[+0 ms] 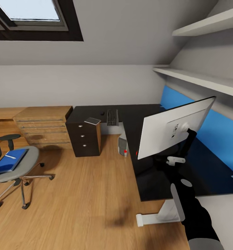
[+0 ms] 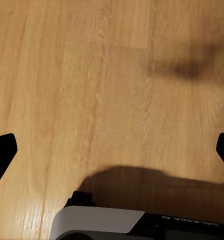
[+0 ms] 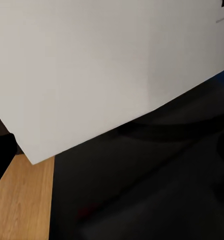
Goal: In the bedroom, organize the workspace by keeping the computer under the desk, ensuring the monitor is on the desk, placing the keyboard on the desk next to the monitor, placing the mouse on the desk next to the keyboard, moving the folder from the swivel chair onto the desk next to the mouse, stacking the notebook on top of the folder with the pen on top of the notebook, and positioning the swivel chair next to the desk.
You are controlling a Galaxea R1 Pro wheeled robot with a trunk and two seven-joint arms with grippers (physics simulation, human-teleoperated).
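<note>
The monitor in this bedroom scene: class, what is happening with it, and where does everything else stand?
The right arm reaches to the monitor's white back above the black desk; whether its claw grips the monitor cannot be told. The left claw is open over bare wooden floor. The keyboard lies on the desk's far end, the computer stands beneath it, and the blue folder rests on the swivel chair.

White back of the monitor [image 3: 91,65], tilted, close above the black top of the desk [image 3: 157,195]; strip of wooden floor [image 3: 21,200] beside the desk edge.
</note>
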